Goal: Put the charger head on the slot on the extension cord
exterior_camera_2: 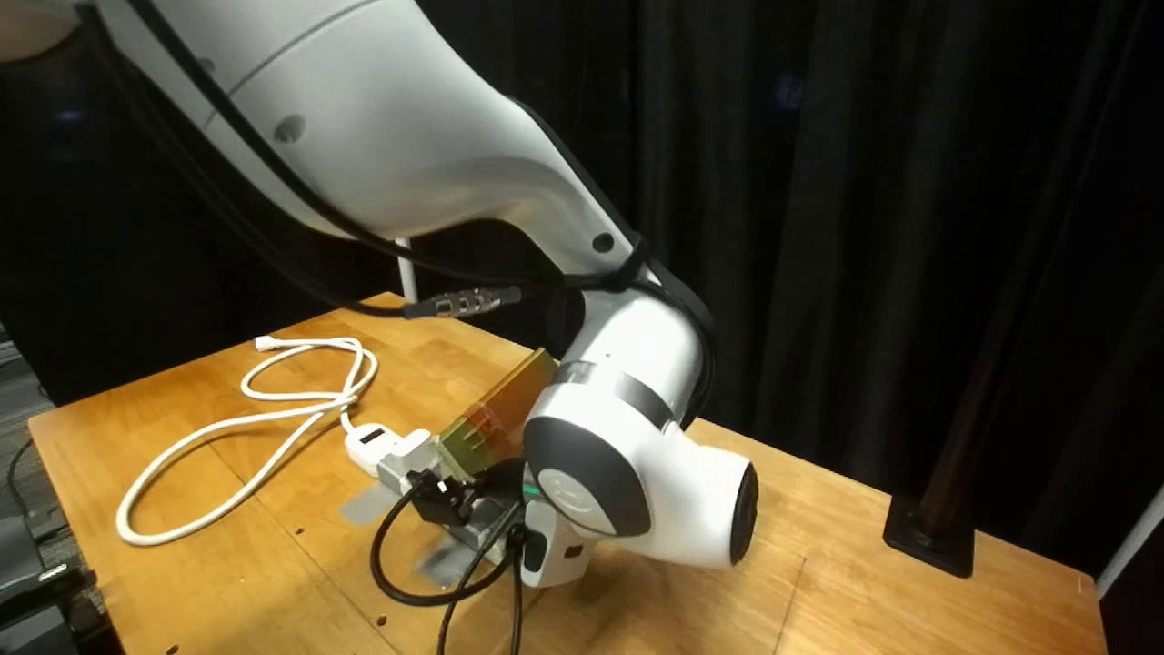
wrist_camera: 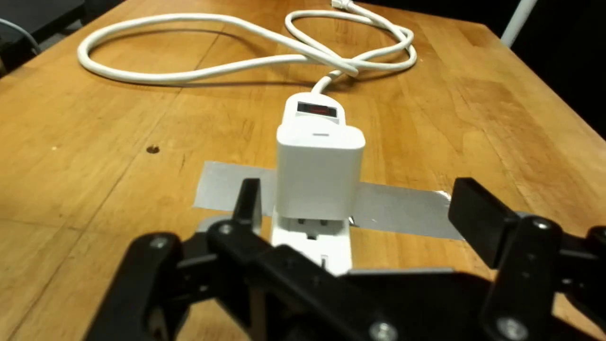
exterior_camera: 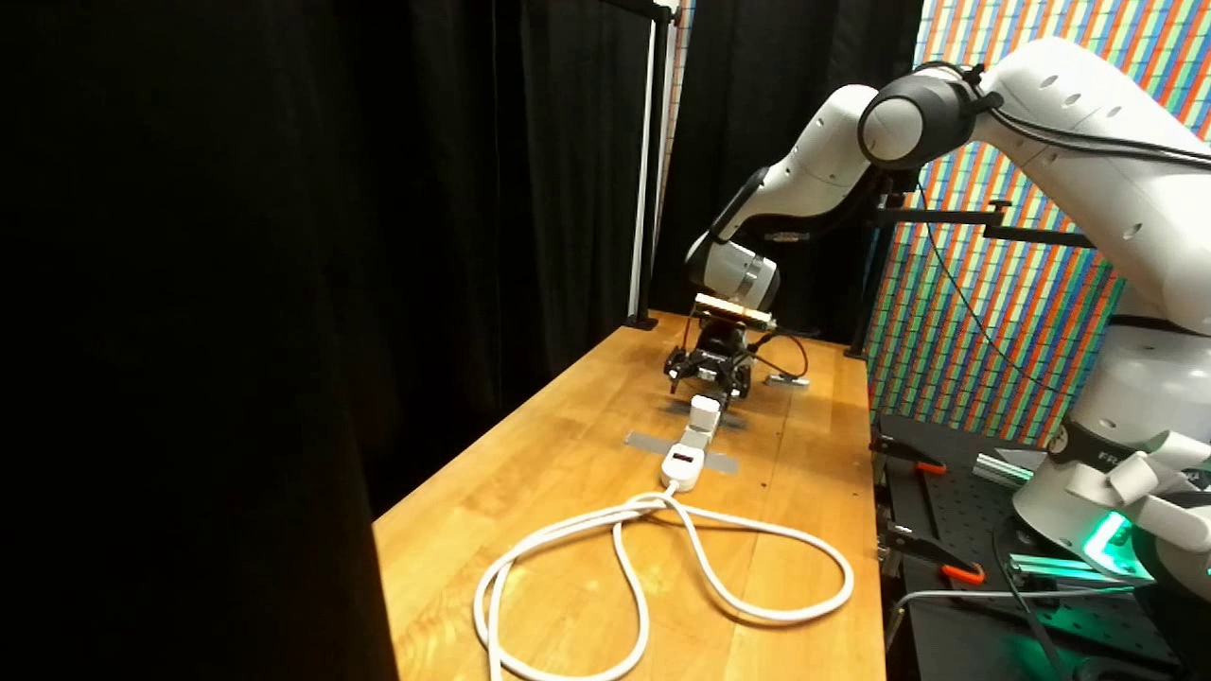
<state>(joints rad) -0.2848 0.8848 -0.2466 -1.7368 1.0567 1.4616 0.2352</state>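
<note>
The white charger head [wrist_camera: 319,177] stands upright on the face of the extension cord's socket block [wrist_camera: 312,248] in the wrist view. Small dark slots [wrist_camera: 311,235] show just under its lower edge; its prongs are hidden, so I cannot tell how deep they sit. My gripper [wrist_camera: 357,208] is open, its black fingers [wrist_camera: 478,218] standing apart on either side of the charger head, the left one much nearer. Nothing is held. In an exterior view the gripper [exterior_camera: 702,378] is low over the table behind the charger head [exterior_camera: 705,412].
Grey tape [wrist_camera: 407,208] crosses the table at the block. The white cable [exterior_camera: 781,616] lies in wide loops beyond the block's switch end [exterior_camera: 682,468]. Black curtains [exterior_camera_2: 818,227] hang past the table edge. A black post foot [exterior_camera_2: 928,537] stands on the table.
</note>
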